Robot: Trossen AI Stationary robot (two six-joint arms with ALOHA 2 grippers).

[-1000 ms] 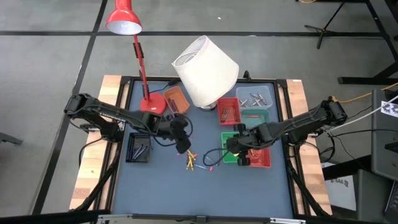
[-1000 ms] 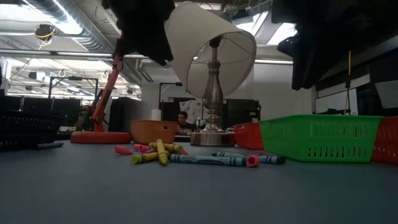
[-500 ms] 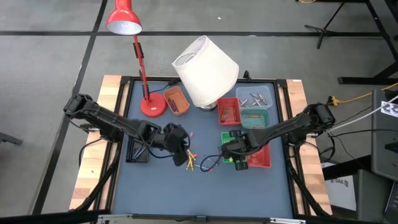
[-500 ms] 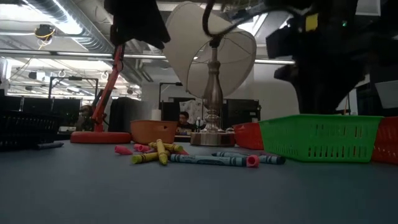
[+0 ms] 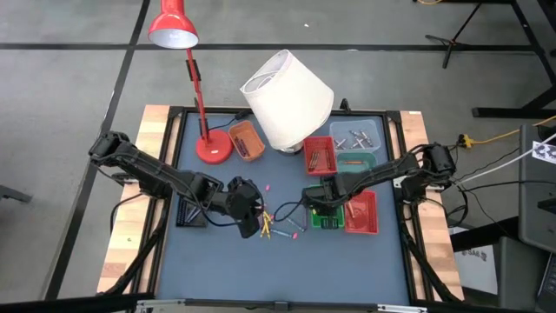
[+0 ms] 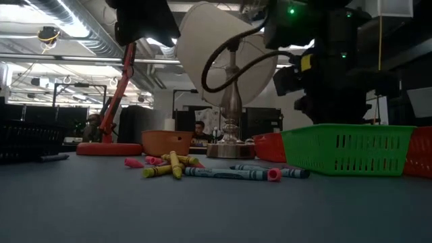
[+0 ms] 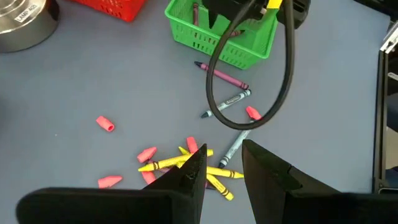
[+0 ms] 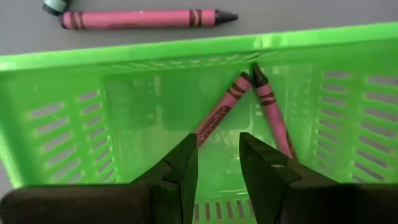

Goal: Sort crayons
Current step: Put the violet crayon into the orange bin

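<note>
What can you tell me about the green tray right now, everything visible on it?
The green tray is a small rectangular basket of bright, glossy plastic, its walls cut with rows of slots. It sits flat on the grey table, beside a red tray. Two dark pink crayons lie on its floor, tips meeting in a V. The right tool hangs open above its inside, touching nothing that shows. Another pink crayon lies on the table just outside one wall.

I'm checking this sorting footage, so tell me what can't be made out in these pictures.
- Black tray, high view: what lies in it is too small and dark to name.
- Clear tray, high view: the pieces in it are too small to identify.
- Green basket, low view: its wall hides the crayons inside.
- Left gripper, high view: the crayons beneath it are covered by the arm.
- Orange bowl, low view: the rim hides its contents.
</note>
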